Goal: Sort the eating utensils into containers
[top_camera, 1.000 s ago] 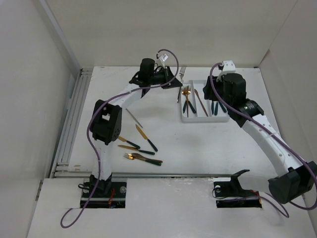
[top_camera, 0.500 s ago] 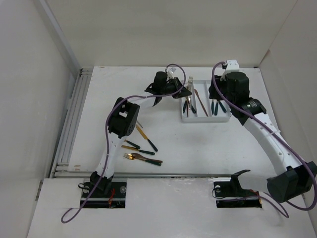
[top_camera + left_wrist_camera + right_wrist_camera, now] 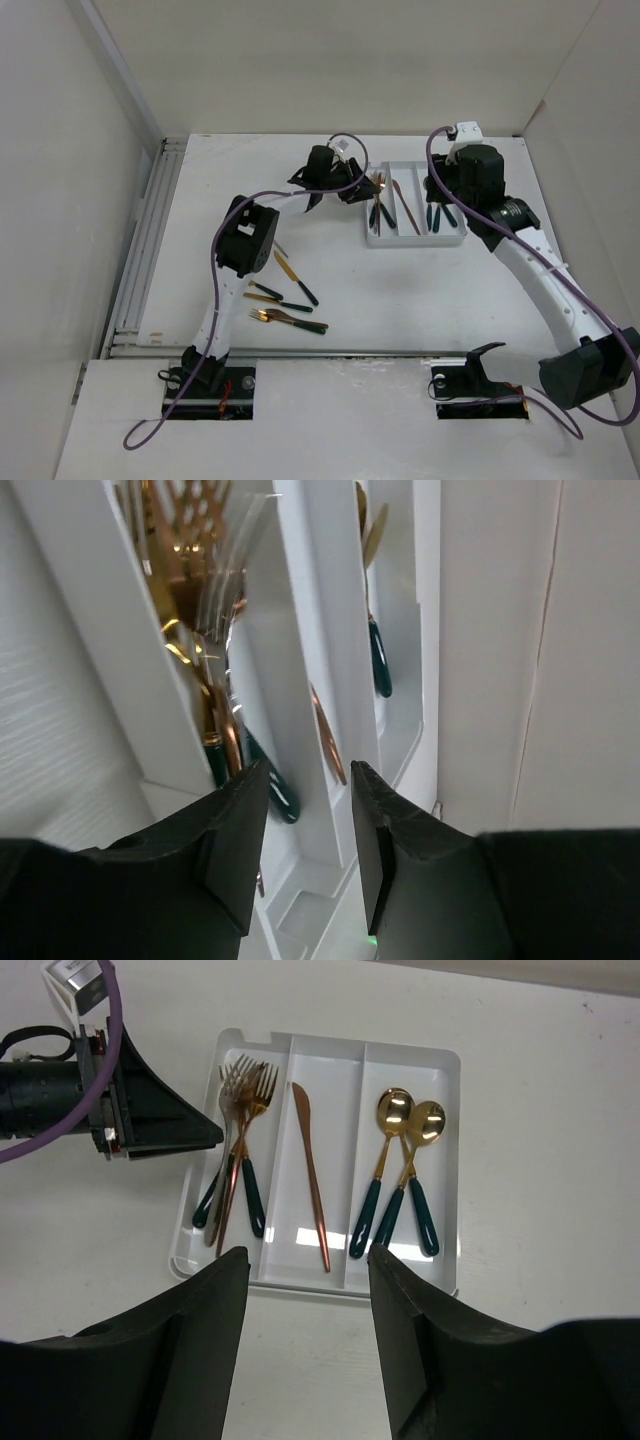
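Note:
The white three-compartment tray [image 3: 415,241] lies at the back right. In the right wrist view its floor [image 3: 285,1240] shows forks [image 3: 240,1150] in the left compartment, one copper knife [image 3: 310,1175] in the middle and three green-handled spoons [image 3: 395,1175] on the right. My left gripper [image 3: 362,187] is at the tray's left edge, open and empty [image 3: 308,780], looking along the forks [image 3: 190,570] and knife [image 3: 328,735]. My right gripper [image 3: 447,195] hovers above the tray, open and empty [image 3: 308,1260]. Several loose utensils [image 3: 285,298] lie on the table at the front left.
The loose pile includes gold forks [image 3: 290,320] and dark-handled knives [image 3: 296,280], partly under the left arm [image 3: 245,240]. A metal rail [image 3: 145,250] runs along the table's left side. White walls close in the back and sides.
My left gripper carried a silver fork from the tray's left side to over its left compartment and let it go. The fork now lies with the other forks. The right arm barely moved.

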{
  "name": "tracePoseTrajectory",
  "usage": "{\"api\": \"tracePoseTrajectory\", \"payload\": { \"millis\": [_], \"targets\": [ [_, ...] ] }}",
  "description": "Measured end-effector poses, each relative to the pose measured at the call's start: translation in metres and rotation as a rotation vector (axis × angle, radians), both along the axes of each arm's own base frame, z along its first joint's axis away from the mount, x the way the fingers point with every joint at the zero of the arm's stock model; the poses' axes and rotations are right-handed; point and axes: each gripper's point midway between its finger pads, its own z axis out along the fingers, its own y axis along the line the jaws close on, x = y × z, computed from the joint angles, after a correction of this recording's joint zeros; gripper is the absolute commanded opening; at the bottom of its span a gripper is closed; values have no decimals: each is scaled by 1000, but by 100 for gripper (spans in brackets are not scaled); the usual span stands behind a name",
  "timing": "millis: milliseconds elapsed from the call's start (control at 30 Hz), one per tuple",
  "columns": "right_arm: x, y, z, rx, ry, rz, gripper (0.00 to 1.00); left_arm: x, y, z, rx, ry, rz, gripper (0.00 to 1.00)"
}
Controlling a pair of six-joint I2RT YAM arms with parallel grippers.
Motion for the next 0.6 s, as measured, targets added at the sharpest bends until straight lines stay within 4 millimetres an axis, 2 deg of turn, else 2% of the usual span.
{"api": "tracePoseTrajectory", "payload": {
  "millis": [33, 67, 100, 267, 433, 500, 567, 600],
  "targets": [
    [0, 0, 1, -3, -2, 2, 57, 0, 2, -2, 10, -1, 0, 42],
    [1, 0, 5, -6, -9, 4, 57, 1, 6, -6, 26, 0, 2, 42],
    [1, 0, 7, -8, -13, 5, 57, 1, 7, -6, 27, -2, -4, 46],
    [1, -1, 13, -14, -25, 10, 57, 9, 6, 4, 55, -72, -13, 53],
    [-2, -1, 19, -11, -36, 11, 58, 9, 7, 10, 94, -84, -33, 54],
    [-3, -1, 21, -7, -41, 16, 58, 15, 12, 16, 126, -119, -29, 54],
    [-4, 2, 22, -4, -42, 25, 58, 23, 23, 21, 195, -148, -2, 54],
    [-4, 3, 23, -6, -43, 26, 59, 29, 35, 25, 255, -176, 27, 54]
  ]
}}
